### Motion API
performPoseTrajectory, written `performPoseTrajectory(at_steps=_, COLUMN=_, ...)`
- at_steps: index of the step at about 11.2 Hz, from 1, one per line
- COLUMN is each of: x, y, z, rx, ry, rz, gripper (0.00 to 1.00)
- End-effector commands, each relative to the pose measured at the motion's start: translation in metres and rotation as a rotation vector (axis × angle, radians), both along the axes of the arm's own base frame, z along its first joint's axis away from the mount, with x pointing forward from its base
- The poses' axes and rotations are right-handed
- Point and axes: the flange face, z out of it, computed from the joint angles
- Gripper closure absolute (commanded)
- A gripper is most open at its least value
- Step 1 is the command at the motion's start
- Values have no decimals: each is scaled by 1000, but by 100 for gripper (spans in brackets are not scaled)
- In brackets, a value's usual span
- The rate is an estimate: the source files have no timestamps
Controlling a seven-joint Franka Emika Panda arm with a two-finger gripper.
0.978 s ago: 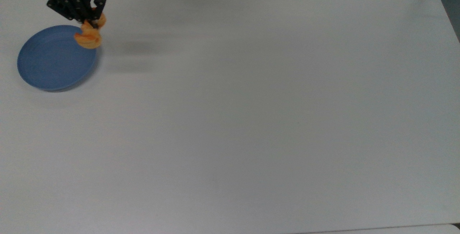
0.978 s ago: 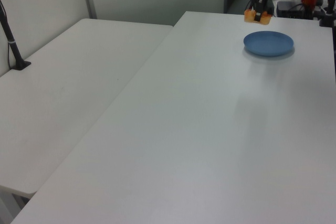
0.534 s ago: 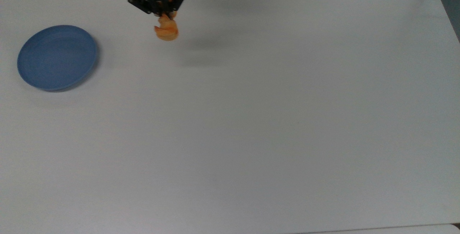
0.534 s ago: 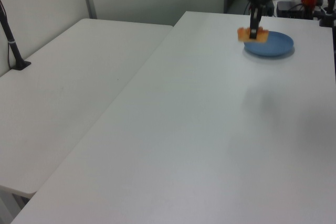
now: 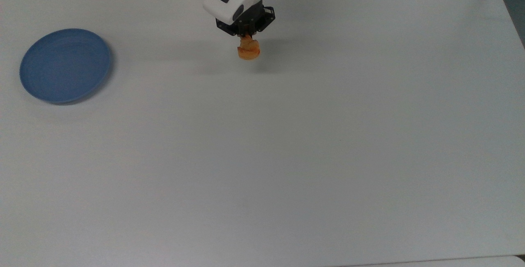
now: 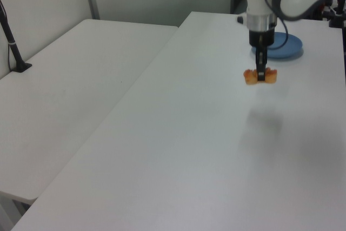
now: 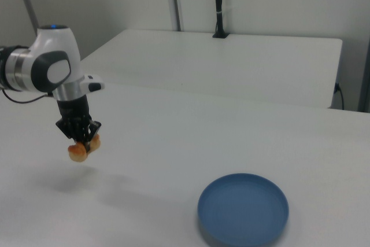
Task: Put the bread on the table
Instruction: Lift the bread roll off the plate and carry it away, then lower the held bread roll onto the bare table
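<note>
Top view: the blue plate (image 5: 65, 65) lies bare at the top view's left on the white counter (image 5: 287, 156), well apart from the hand (image 5: 246, 37). The bread (image 5: 248, 49) hangs just below the hand, clamped between its fingers. Half a second ago hand and bread were nearer the plate, further to the top view's left.

Left view: the hand (image 6: 261, 73) grips the bread (image 6: 260, 76) across its middle, held clear above the counter (image 6: 178, 150), its shadow below. The plate (image 6: 280, 45) sits behind the arm. Earlier the bread overlapped the plate's edge.

Right view: the bread (image 7: 81, 150) is in the hand (image 7: 81, 141), above the counter (image 7: 173, 160); the plate (image 7: 243, 209) is well apart toward the right view's right.
</note>
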Motion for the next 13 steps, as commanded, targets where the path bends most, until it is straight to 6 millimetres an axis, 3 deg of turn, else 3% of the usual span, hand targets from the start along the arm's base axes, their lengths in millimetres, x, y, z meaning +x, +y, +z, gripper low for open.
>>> performPoseTrajectory(at_steps=1, x=-6, y=12, z=-47, rx=-59, ry=5, rz=-3, gripper=94)
performPoseTrajectory(at_steps=4, x=-12, y=10, z=-69, rx=-85, ry=25, rz=16, gripper=94)
performPoseTrajectory(at_steps=6, x=-11, y=9, z=-95, rx=-107, ry=45, rz=36, gripper=93)
performPoseTrajectory(at_steps=9, x=-10, y=8, z=-113, rx=-111, ry=61, rz=39, gripper=85)
performPoseTrajectory(at_steps=10, x=-10, y=8, z=-117, rx=-112, ry=67, rz=39, gripper=60)
performPoseTrajectory(at_steps=12, x=-11, y=7, z=-116, rx=-112, ry=71, rz=36, gripper=0)
performPoseTrajectory(at_steps=13, x=-11, y=7, z=-113, rx=-113, ry=72, rz=35, gripper=0)
